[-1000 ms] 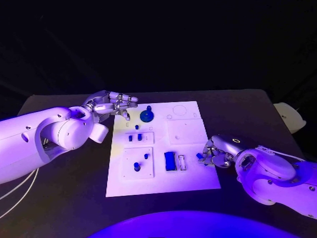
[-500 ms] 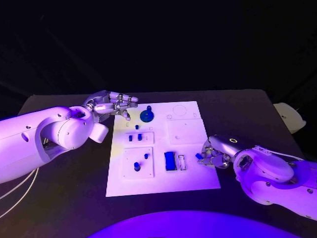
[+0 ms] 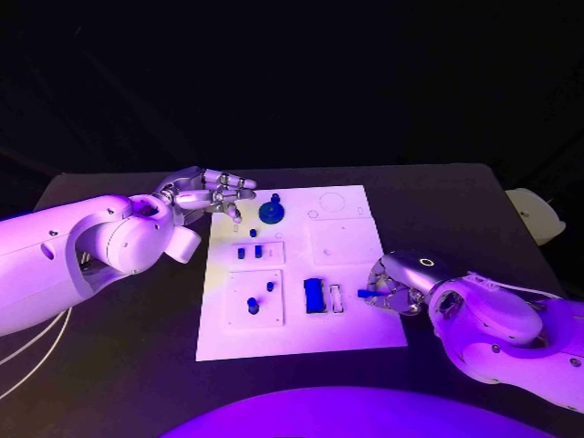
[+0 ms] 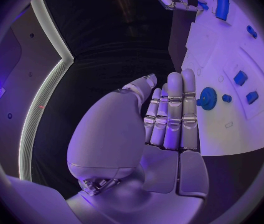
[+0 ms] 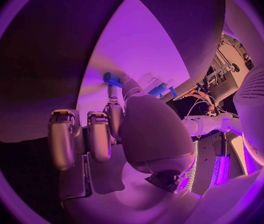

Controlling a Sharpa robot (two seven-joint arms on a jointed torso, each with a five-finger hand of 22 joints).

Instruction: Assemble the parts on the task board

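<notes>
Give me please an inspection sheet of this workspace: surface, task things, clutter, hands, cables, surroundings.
Surface: black table, task board in its middle.
Job's things: blue gear at the board's far end; blue block in a slot; small blue parts on the plates.
Clutter: white object at the table's right edge.
Hands: left hand open near the gear; right hand pinches a small blue piece.
Cables: white cables under the left arm.
Surroundings: black curtains, equipment with cables on a frame.
</notes>
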